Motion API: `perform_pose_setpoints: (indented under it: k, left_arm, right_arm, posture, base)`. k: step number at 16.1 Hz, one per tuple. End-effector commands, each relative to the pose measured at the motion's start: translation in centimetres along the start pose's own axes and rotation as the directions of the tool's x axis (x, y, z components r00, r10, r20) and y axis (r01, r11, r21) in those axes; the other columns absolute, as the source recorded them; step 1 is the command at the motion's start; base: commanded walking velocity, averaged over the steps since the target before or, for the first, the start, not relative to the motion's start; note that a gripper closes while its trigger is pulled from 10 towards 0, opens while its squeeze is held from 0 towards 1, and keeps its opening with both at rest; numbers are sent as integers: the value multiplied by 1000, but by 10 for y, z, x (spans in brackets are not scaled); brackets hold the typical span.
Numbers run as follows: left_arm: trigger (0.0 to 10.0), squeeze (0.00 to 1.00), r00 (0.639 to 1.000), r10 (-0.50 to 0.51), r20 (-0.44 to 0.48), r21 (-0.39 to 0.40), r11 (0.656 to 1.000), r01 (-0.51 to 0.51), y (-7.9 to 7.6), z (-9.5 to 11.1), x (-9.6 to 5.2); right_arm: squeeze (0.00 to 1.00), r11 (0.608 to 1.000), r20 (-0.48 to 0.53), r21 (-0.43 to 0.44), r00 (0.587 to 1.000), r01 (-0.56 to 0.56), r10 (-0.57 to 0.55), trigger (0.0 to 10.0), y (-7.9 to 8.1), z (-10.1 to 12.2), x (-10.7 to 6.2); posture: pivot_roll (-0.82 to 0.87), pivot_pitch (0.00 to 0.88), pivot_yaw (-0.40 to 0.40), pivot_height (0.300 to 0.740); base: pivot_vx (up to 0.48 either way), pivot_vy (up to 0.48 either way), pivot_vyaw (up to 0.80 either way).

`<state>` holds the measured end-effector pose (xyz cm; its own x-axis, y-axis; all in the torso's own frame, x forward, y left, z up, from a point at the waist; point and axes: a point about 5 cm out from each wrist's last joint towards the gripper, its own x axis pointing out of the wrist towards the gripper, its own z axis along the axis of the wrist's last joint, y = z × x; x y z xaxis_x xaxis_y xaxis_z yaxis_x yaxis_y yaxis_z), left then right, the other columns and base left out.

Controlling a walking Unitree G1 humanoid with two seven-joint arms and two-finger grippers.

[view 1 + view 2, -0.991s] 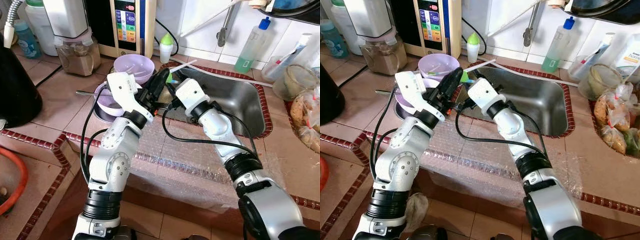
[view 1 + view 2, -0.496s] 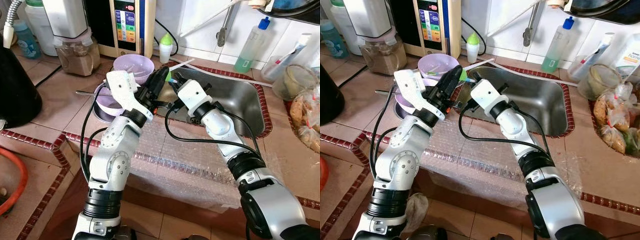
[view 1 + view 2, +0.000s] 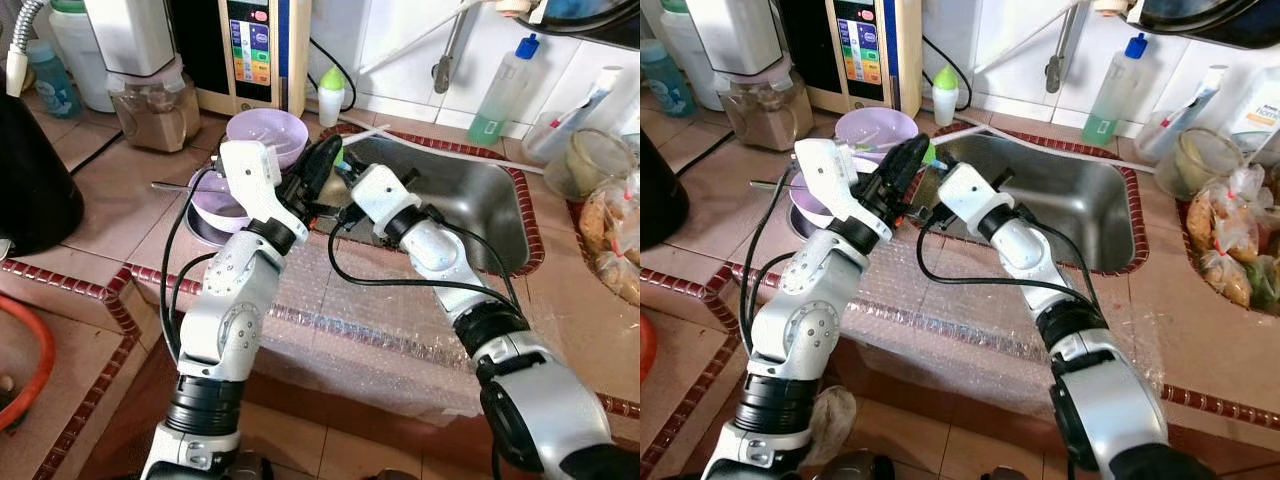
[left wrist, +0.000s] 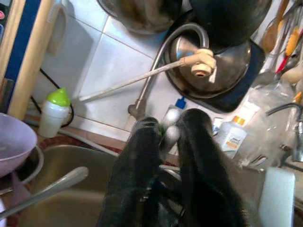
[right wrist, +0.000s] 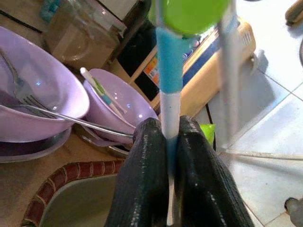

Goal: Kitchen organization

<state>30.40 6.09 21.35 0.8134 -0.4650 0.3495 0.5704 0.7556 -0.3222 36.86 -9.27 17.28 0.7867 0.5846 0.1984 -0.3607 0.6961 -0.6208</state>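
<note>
The right end effector (image 5: 165,156) has its two black fingers (image 5: 142,179) pressed against a thin utensil handle (image 5: 169,94), white low down and blue higher up, with a green head at its far end; it pinches this above the left side of the steel sink (image 3: 470,200). The left end effector (image 3: 322,165) sits right beside it over the same side, its fingers (image 4: 137,189) close together around something small and shiny, though whether they truly grip it cannot be told. Left of the sink, on the tiled counter (image 3: 120,190), a lilac bowl (image 3: 268,135) holds a white and green utensil, and a second lilac bowl (image 3: 215,205) nearer the robot carries a metal fork (image 5: 28,101) across it. Behind the bowls stands a cream appliance with coloured buttons (image 3: 258,50) and a small white bottle with a green cap (image 3: 332,95). A sheet of bubble wrap (image 3: 360,320) covers the counter edge in front of the sink, under both arms. A curved faucet (image 4: 161,52) rises behind the sink.
</note>
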Motion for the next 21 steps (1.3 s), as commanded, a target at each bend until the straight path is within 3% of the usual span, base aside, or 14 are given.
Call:
perform_pose_setpoints:
  k: [1, 5, 9, 12, 13, 14, 21]
  left_arm:
    - [10000, 1000, 999, 37, -27, 32, 999, -36, 8, -5, -5]
    - [10000, 1000, 999, 9, -41, 142, 990, -3, 10, -3, -10]
    - [10000, 1000, 996, -29, -80, 274, 960, 50, 11, -8, -23]
    - [10000, 1000, 996, -30, -88, 290, 956, 54, 12, -9, -28]
    - [10000, 1000, 994, -36, -100, 299, 952, 65, 11, -11, -30]
    - [10000, 1000, 992, -47, -118, 310, 947, 82, 10, -13, -32]
    - [10000, 1000, 983, -75, -169, 347, 929, 130, 8, -21, -39]
  right_arm:
    - [0, 998, -2, -11, 998, 55, -55, 0, -22, 2, 3]
    - [0, 999, -85, -11, 996, 32, -33, 0, -28, -9, 2]
    - [0, 987, -283, 121, 957, 101, -63, 0, -36, -34, -7]
    - [0, 969, -374, 194, 925, 153, -71, 0, -33, -48, -15]
    - [1000, 958, -398, 225, 914, 177, -76, 1569, -31, -51, -17]
    - [1000, 954, -415, 236, 907, 185, -73, 10000, -29, -53, -17]
    - [1000, 918, -497, 313, 866, 244, -61, 10000, -22, -67, -28]
  posture:
    - [26, 0, -41, 740]
    - [32, 0, -46, 740]
    - [44, 0, -45, 740]
    - [58, 0, -48, 740]
    - [63, 0, -49, 740]
    - [65, 0, -50, 740]
    - [65, 0, -40, 740]
  base:
    - [0, 0, 0]
    - [0, 0, 0]
    - [0, 0, 0]
    - [0, 0, 0]
    - [0, 0, 0]
    - [0, 0, 0]
    - [0, 0, 0]
